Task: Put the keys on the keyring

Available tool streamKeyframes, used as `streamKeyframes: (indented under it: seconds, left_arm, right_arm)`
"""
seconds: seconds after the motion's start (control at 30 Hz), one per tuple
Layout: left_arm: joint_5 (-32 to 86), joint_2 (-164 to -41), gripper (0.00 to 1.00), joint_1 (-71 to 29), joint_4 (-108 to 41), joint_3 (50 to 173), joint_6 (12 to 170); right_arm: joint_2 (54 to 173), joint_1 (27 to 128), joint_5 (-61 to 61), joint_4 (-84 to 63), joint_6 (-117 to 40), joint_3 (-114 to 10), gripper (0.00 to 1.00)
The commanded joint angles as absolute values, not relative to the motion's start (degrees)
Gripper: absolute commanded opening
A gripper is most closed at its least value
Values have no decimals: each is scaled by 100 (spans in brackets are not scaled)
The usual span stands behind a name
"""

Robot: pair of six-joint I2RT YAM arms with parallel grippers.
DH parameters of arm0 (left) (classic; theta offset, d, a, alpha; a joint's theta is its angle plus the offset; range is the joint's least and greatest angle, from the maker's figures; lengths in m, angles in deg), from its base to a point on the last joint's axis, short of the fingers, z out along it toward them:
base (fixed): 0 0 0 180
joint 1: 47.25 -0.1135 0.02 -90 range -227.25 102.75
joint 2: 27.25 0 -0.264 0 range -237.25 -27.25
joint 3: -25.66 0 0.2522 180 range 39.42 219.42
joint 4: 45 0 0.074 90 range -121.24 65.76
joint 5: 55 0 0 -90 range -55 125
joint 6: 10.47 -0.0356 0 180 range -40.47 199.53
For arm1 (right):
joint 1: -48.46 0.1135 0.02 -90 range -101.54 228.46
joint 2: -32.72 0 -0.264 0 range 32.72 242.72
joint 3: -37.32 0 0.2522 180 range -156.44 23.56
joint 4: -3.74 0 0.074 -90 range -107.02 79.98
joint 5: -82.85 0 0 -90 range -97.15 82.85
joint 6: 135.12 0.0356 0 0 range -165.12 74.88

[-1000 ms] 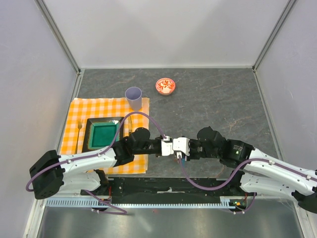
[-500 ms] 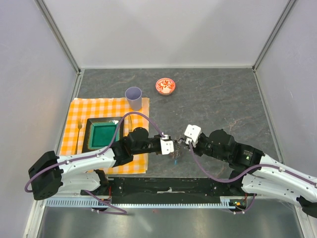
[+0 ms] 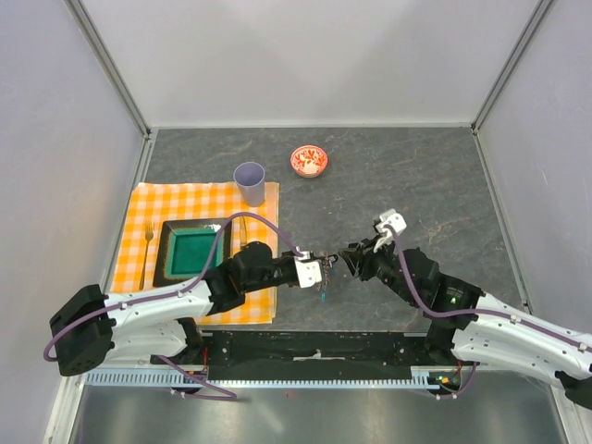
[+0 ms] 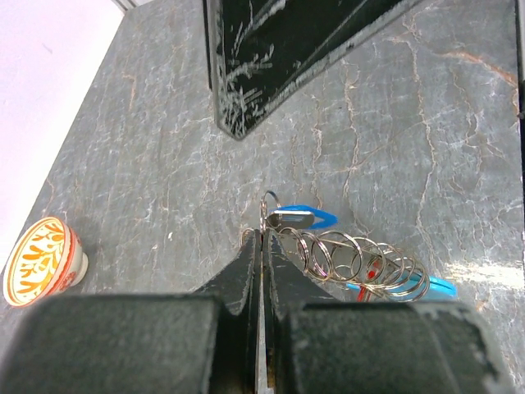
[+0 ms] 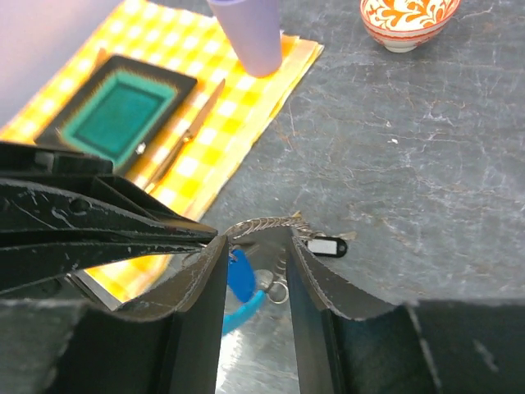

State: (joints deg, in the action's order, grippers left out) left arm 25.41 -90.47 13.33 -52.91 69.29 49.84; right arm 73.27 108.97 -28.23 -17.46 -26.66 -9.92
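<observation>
1. The grey table (image 3: 435, 185) fills the middle of the top view.
2. The left arm (image 3: 166, 301) reaches from the lower left toward the middle. The right arm (image 3: 499, 324) reaches from the lower right, bent so its wrist points back at the other arm. The two tips almost meet just below the middle of the frame.
3. A yellow checked cloth (image 3: 148, 208) lies on the left, with a green plate (image 3: 192, 252) on it.
4. A purple cup (image 3: 249, 182) stands at the top edge of the cloth. A red and white bowl (image 3: 309, 160) sits to the right of the cup, well apart from the arms.
5. The left gripper (image 3: 321, 271) has its fingers pressed together, pinching the keyring. The right gripper (image 5: 254, 242) has its fingers partly open, one on each side of the chain. I cannot tell if they touch it.
6. The keyring (image 4: 344, 258) is a string of thin metal loops. It hangs from the left fingertips, in the middle of the left wrist view. Its blue fob (image 5: 240, 275) dangles low beyond the right fingertips.
7. A blue key (image 4: 305, 216) sits right by the pinch. A black and white key (image 5: 326, 245) lies just right of the chain. I cannot tell if either is hooked on.
8. I think this is the holding step: one gripper keeps the ring steady for the other. Next, the right gripper needs to close on a key or a loop very gently, because these parts are tiny and slippery.
</observation>
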Motion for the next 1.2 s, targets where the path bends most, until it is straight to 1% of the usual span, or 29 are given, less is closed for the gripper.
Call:
streamKeyframes:
  seconds: [0.0,0.1,0.27,0.37,0.4,0.5,0.53,0.6,0.63,0.7,0.77,0.87,1.17]
  left_arm:
    - [2726,-9000,2,1366,-6024,6948,5000]
    - [2787,-9027,2,1357,-6147,6931,5087]
    - [2832,-9000,2,1357,-6270,6887,5158]
    - [2832,-8930,2,1357,-6332,6843,5211]
    - [2797,-8860,2,1357,-6341,6817,5220]
    - [2683,-8763,2,1357,-6315,6755,5229]
    - [2656,-8693,2,1357,-6315,6729,5211]
    - [2534,-8623,2,1357,-6245,6685,5194]
    - [2489,-8561,2,1357,-6218,6685,5185]
    - [2393,-8500,2,1357,-6192,6685,5184]
    - [2331,-8429,2,1357,-6174,6684,5184]
    - [2226,-8394,2,1357,-6130,6711,5176]
    - [2085,-8482,2,1357,-6016,6843,5176]
  right_arm:
    - [7007,10849,-3211,-1143,-1436,-747,42]
    - [6963,10831,-3080,-1072,-1383,-615,42]
    - [6919,10665,-2483,-791,-2110,-395,42]
    - [6770,10349,-1763,-791,-2829,-281,42]
    - [6648,10226,-1344,-791,-2955,-246,42]
    - [6515,9620,-402,-756,-3456,-158,42]
    - [6524,9314,245,-747,-3553,-175,42]
    - [6681,9074,882,-738,-3781,-228,42]
    - [6760,8943,1389,-738,-3869,-298,41]
    - [6988,8863,1744,-721,-4062,-368,40]
    - [7121,8818,2130,-712,-4168,-483,36]
    - [7297,8810,2483,-615,-4300,-562,34]
    - [7209,8809,2695,-536,-4406,-624,34]
